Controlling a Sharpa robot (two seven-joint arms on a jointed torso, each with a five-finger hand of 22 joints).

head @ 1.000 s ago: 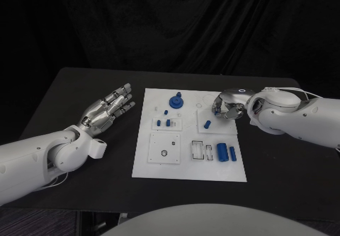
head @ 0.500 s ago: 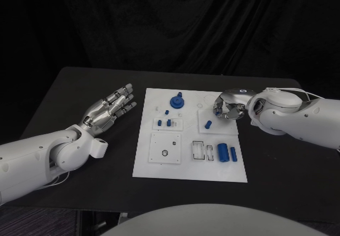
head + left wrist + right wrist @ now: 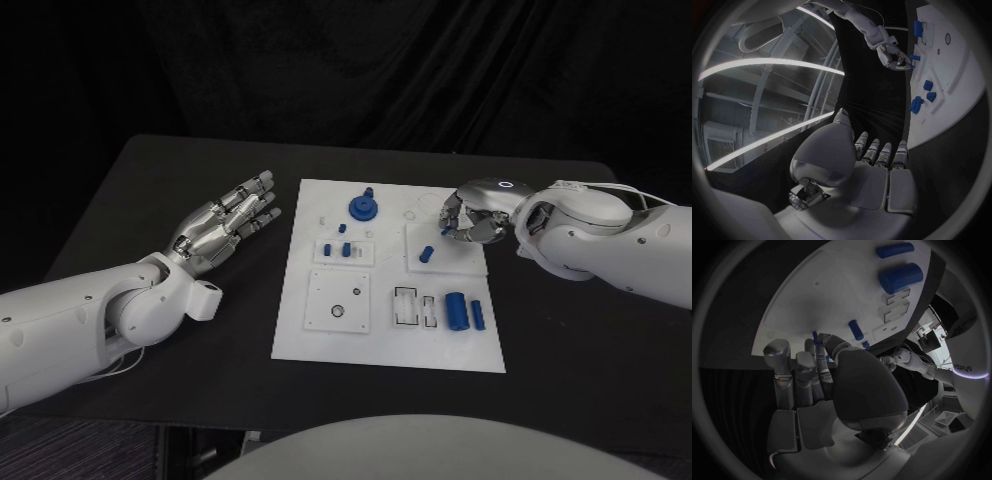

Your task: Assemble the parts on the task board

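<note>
The board (image 3: 389, 345) lies in the middle of the tabletop (image 3: 144, 200). The right robot hand (image 3: 469, 220) is curled above its upper right, holding a small blue peg between its fingertips. The left robot hand (image 3: 224, 222) lies open, holding nothing, left of the board.

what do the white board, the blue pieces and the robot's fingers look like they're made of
Board: looks like matte white plastic, flat with shallow moulded pockets; could be painted.
Blue pieces, such as the thick cylinder: probably plastic, with uniform colour and a soft sheen.
Left hand: its fingers look like metal, silvery with bright glints, though they could be coated plastic.
</note>
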